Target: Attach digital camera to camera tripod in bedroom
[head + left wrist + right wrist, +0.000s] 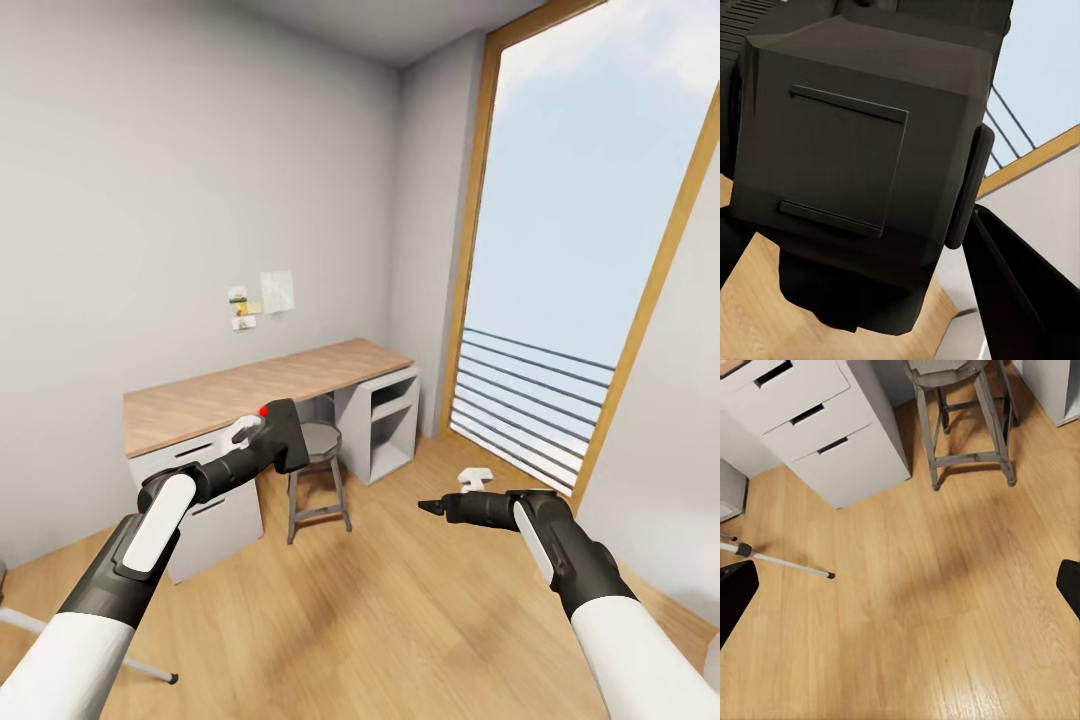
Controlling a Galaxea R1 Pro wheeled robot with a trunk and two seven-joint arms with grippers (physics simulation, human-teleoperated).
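Digital camera (283, 436), black with a red button on top, sits clamped in the left hand (262, 432), raised in the air in front of the wood-topped counter (250, 390); in the left wrist view its dark body (862, 165) looms close. Below stands a grey stool (318, 480) beside white drawers (825, 431). One silver tripod leg (780, 559) lies across the plank floor (400, 620). The right hand (432, 506) hangs empty, fingers spread apart, over the floor near the tall window (590, 200).
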